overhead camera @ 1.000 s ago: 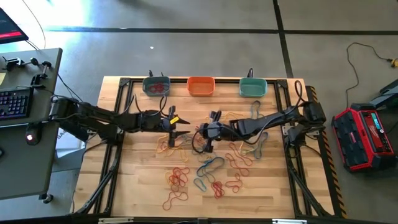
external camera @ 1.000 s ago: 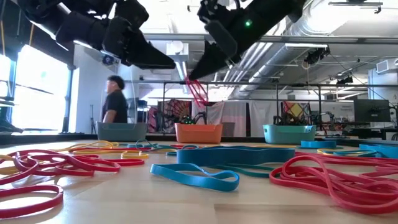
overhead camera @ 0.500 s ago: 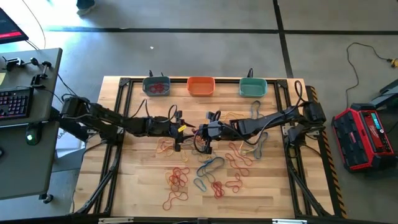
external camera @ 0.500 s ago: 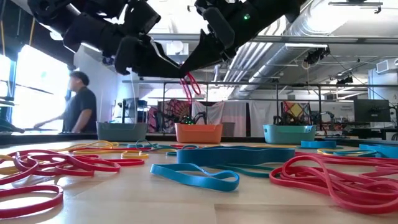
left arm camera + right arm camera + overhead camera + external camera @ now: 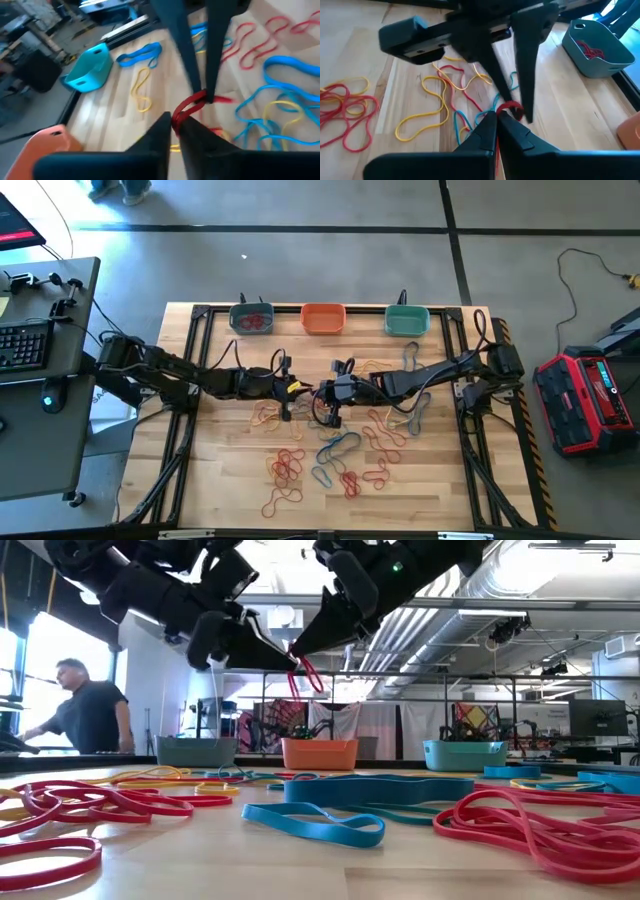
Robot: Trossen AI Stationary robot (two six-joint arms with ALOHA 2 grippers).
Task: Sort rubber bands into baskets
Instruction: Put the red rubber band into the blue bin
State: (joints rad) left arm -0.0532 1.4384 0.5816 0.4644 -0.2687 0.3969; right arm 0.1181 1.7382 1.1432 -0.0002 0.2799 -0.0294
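Nearest in the low view: loose rubber bands [image 5: 330, 825] strewn over the wooden desk [image 5: 230, 480], red, blue and yellow loops lying flat, more of them scattered across the middle of the desk in the high view.

Above them, mid-desk and well clear of the surface: one red band [image 5: 305, 677] hanging in the air where the two arms meet. Left gripper [image 5: 296, 389] and right gripper [image 5: 318, 391] tip to tip, almost touching. Right gripper pressed together on the band, seen in its own wrist view [image 5: 496, 116] with the red loop [image 5: 510, 107] at the fingertips. Left gripper likewise closed on the same loop [image 5: 189, 106], its tips [image 5: 172, 122] narrowed to a pinch. Both pinching one band at once, then.

Judged as a hand-over in mid-air: a red band passing from the right arm to the left.

Farther back, along the far edge of the desk: three baskets in a row, the grey-blue basket [image 5: 251, 318] on the left with red bands already inside, the orange basket [image 5: 323, 317] in the middle, the teal basket [image 5: 407, 320] on the right.

Next move, as a guess: release by the right gripper only once the left holds firmly, then a carry to the grey-blue basket. Risk of the floppy loop stretching between the two or snapping free.

Beyond the desk, a person [image 5: 85, 705] in the room behind.
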